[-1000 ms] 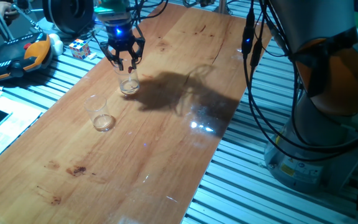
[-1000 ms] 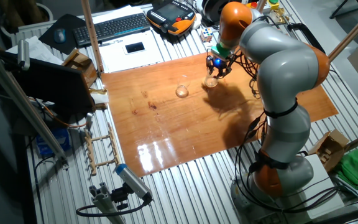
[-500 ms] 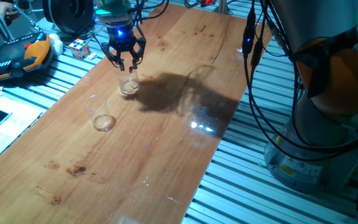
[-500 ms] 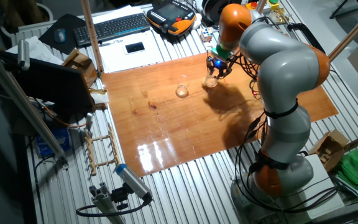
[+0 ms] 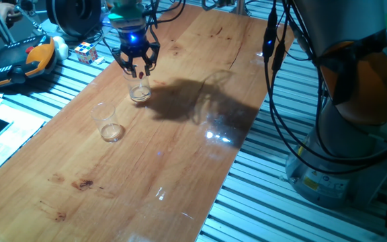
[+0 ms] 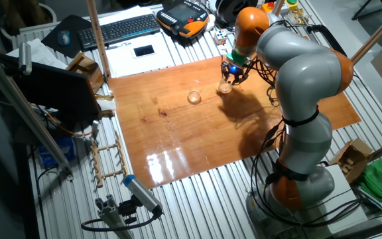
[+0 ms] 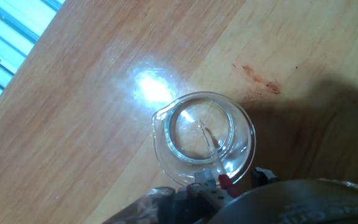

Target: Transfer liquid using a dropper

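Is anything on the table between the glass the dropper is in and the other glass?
Nothing visible. The dropper leans in one glass; only bare wood lies between it and the second glass on the table.

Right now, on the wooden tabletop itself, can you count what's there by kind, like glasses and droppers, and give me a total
Clear glass tumblers: 2, one under the black gripper at, one standing apart at
Slender clear dropper with red bulb: 1, leaning with its tip down inside the nearer tumbler
Total: 3
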Available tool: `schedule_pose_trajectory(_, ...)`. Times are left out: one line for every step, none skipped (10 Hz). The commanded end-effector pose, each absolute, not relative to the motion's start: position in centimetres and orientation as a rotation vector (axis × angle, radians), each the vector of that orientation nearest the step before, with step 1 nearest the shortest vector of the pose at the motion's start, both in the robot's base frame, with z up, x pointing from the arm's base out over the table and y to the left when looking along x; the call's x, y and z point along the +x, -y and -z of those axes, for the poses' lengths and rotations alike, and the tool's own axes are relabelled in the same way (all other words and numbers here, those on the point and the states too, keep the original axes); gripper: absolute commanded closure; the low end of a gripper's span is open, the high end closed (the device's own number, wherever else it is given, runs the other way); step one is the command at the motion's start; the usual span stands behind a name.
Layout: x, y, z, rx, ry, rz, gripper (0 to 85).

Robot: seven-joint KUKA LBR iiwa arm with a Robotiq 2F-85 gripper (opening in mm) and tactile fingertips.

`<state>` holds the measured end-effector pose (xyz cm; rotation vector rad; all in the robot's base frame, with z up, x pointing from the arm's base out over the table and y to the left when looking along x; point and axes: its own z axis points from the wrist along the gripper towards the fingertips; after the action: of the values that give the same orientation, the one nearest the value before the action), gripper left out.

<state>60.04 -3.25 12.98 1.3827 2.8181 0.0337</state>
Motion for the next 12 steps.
schedule_pose_trajectory(60.05,3.24,-12.87,1.384,-2.815,-0.041,48.7)
schedule_pose_trajectory(60.07,3.22,-12.78,1.383,-2.812,-0.043,50.0)
schedule_pose_trajectory(60.08,3.22,-12.72,1.381,-2.810,-0.045,51.0)
schedule_pose_trajectory(60.08,3.23,-12.67,1.379,-2.811,-0.045,51.7)
schedule_pose_trajectory(60.10,3.24,-12.54,1.379,-2.811,-0.051,52.3)
schedule_pose_trajectory(60.12,3.26,-12.39,1.378,-2.809,-0.055,53.0)
schedule_pose_trajectory(60.14,3.29,-12.28,1.376,-2.809,-0.056,53.0)
schedule_pose_trajectory(60.15,3.32,-12.27,1.376,-2.809,-0.056,53.3)
schedule_pose_trajectory(60.16,3.34,-12.29,1.374,-2.810,-0.056,53.3)
schedule_pose_trajectory(60.17,3.35,-12.30,1.374,-2.810,-0.056,53.7)
schedule_pose_trajectory(60.18,3.39,-12.29,1.371,-2.811,-0.056,54.0)
schedule_pose_trajectory(60.19,3.45,-12.26,1.369,-2.812,-0.056,55.0)
